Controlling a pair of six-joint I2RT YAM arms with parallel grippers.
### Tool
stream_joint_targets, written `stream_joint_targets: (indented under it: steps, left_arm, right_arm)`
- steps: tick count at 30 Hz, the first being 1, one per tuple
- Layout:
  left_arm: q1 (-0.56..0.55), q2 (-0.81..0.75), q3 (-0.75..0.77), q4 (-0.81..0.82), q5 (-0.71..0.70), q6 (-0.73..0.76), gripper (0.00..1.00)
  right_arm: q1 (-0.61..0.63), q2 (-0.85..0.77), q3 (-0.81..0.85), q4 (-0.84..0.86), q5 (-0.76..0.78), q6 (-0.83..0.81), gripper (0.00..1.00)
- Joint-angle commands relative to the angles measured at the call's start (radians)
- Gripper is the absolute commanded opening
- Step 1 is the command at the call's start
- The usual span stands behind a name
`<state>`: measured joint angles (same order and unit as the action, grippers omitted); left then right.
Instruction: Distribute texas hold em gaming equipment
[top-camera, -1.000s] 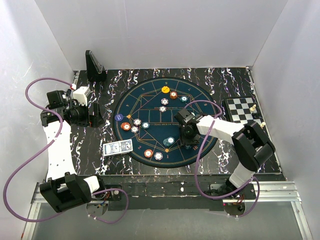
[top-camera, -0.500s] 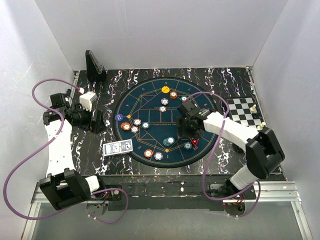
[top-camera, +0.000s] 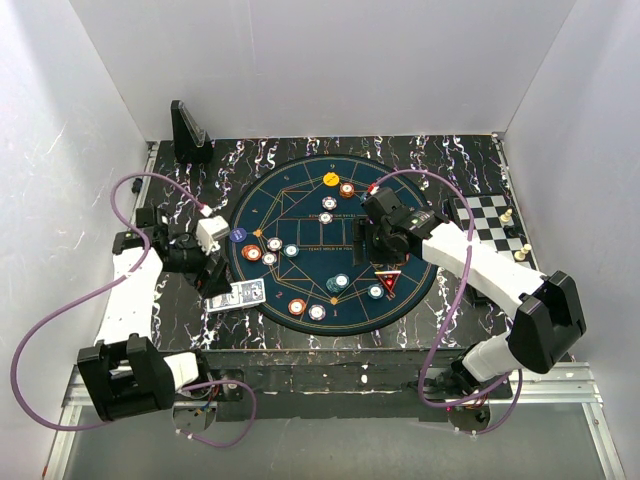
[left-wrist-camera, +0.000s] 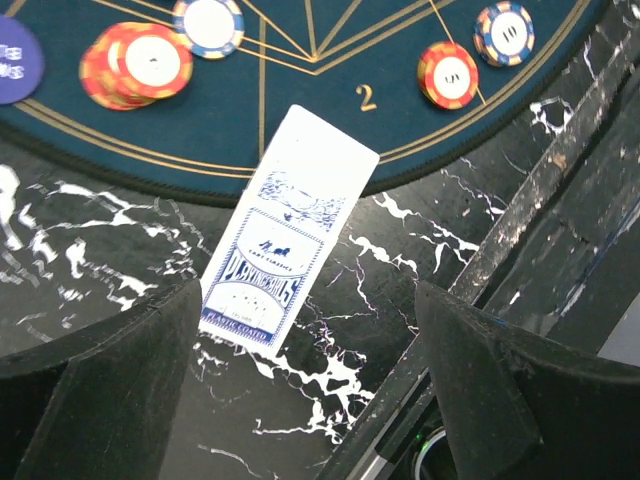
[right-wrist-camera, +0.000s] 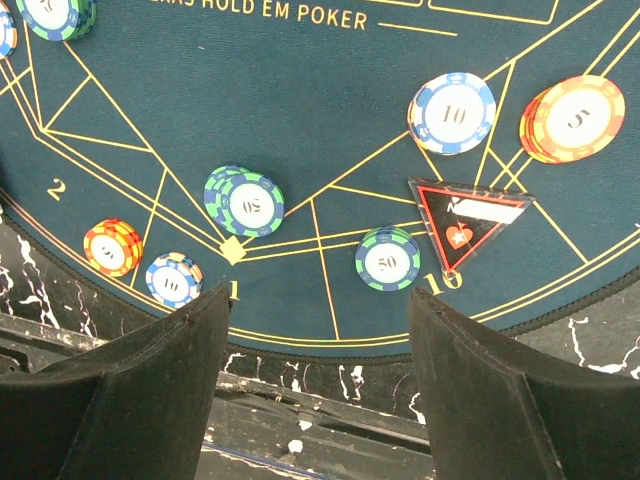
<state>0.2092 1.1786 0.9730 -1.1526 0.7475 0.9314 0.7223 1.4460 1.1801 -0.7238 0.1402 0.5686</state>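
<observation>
The step in hand looks like the pick-up of the pack of playing cards, since the left tool hangs directly over it with its two fingers spread wide, one on either side of the pack and neither touching it; nothing is pinched. The pack lies flat, its far end resting on the rim of the round blue mat and its near end on the black marbled surface, slanted a little against the line on which the fingers would close. An orange chip stack and a smaller orange chip sit on the mat just beyond it, clear of the fingers. The right tool is likewise spread and empty, hovering above the right half of the mat. Below it the red-black triangular marker lies flat by the number ten, with a green chip just beside its left corner and a green stack further left. Chips appear already dealt out around the mat, so the cards seem to be the main item left. The next move probably calls for a slight wrist turn to square the fingers to the pack's long edges, then a descent low enough to catch so thin a thing without scraping the mat's raised edge.
</observation>
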Motion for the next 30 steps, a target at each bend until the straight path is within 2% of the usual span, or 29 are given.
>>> stream_joint_targets:
  steps: [1, 3, 12, 21, 30]
  left_arm:
    - [-0.028, 0.013, -0.068, 0.049, 0.023, 0.156, 0.92]
    - [-0.028, 0.003, -0.106, 0.088, 0.027, 0.191, 0.98]
    - [-0.04, 0.007, -0.224, 0.169, -0.037, 0.397, 0.98]
    - [-0.071, 0.035, -0.267, 0.281, -0.066, 0.478, 0.98]
    - [-0.106, 0.111, -0.273, 0.294, -0.042, 0.595, 0.98]
  right_arm:
    - [0.003, -0.044, -0.017, 0.023, -0.027, -0.006, 0.79]
    - [0.003, -0.049, -0.017, 0.021, -0.027, -0.007, 0.79]
    - [0.003, -0.055, 0.012, 0.038, -0.05, -0.032, 0.79]
    - [0.005, -0.027, 0.061, 0.052, -0.088, -0.059, 0.79]
    - [0.003, 0.008, 0.087, 0.052, -0.11, -0.09, 0.79]
